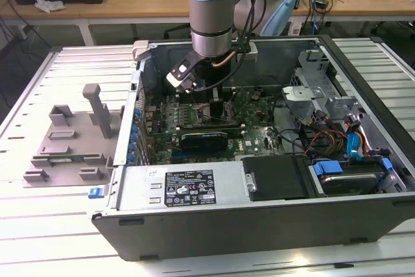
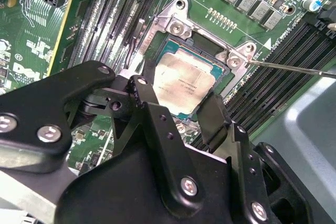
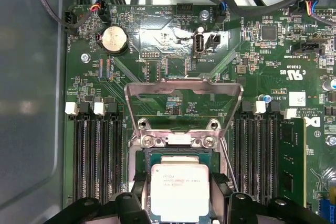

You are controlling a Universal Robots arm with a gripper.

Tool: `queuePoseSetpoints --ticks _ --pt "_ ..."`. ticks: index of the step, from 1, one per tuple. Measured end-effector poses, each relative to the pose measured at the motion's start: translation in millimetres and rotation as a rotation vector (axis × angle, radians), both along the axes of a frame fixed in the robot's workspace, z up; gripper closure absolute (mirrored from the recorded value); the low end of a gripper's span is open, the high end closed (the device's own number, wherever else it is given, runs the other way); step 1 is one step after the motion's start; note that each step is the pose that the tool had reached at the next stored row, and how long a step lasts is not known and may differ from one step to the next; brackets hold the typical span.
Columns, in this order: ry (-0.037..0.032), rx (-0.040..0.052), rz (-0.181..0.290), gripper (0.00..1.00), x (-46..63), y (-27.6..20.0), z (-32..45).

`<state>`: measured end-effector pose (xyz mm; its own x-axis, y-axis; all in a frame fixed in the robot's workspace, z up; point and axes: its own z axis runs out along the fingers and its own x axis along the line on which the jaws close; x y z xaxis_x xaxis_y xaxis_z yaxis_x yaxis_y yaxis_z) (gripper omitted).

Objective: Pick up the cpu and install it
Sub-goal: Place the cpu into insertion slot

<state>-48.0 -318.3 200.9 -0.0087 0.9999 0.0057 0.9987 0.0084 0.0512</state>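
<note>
Silver cpu at open socket frame, memory slots either side.

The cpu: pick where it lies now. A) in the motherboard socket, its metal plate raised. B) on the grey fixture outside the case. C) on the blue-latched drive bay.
A: in the first wrist view the cpu lies inside the socket frame on the motherboard, with the metal plate swung up.
</note>
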Motion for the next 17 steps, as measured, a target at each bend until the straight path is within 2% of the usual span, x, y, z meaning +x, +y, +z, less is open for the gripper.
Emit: queuePoseSetpoints --ticks 3,4,17 --pt "0.0002 -0.0001 0.000 0.41 0.0 -0.1 0.0" --pt "0.0001 0.0000 0.000 0.47 0.0 -0.1 0.0" --pt "-0.0002 0.0012 0.000 0.47 0.1 0.0 -1.3"
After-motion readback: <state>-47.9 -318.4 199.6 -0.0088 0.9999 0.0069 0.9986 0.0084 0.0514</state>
